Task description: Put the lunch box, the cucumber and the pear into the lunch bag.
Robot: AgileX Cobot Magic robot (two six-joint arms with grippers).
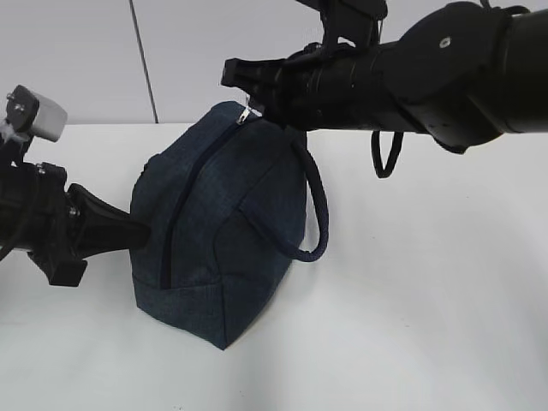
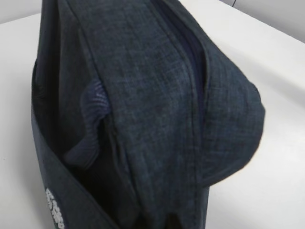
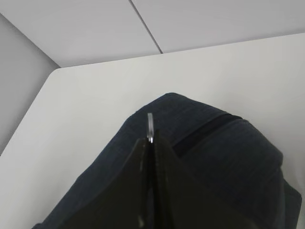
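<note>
Right gripper (image 3: 149, 143) jaws pressed together, pinching zipper pull (image 3: 150, 126) at top end of bag (image 1: 223, 231). Left gripper (image 1: 128, 233) against bag's side; grip state unclear. Zipper (image 1: 184, 201) closed. Advice: draw pull steadily along zipper line, left bracing fabric. Box, cucumber, pear unseen.

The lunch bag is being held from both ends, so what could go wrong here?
The right tool pinches only the thin silver zipper pull, which might slip out. The left tool holds the lunch bag at its end; a hard pull could tip or drag the bag on the table.
</note>
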